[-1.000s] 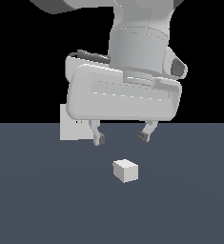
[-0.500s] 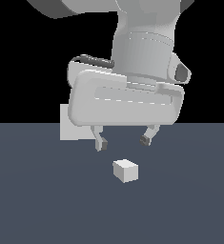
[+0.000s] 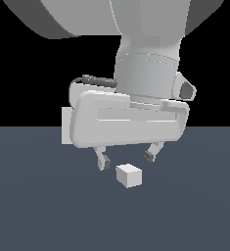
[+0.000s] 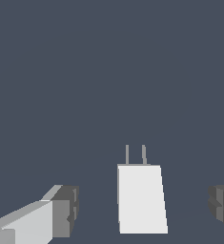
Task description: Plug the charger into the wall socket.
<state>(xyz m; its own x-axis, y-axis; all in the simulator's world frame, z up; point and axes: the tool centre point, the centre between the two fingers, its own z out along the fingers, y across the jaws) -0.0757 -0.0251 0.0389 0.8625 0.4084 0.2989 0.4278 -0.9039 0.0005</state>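
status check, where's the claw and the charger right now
Claw open, above the charger, not gripping. Charger on the floor, prongs visible. Wall socket mostly hidden behind the hand. Nothing in the way.

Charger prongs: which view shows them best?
The wrist view. There the charger lies on the floor between the open jaws, and its two thin prongs stick out clearly from one end. In the exterior view the charger is only a small plain cube below the gripper; no prongs are visible.

The exterior view sits low and close, facing my claw [image 3: 126,160] head-on. My wrist view looks down past my fingertips [image 4: 66,209]. Both share the charger [image 3: 128,175].
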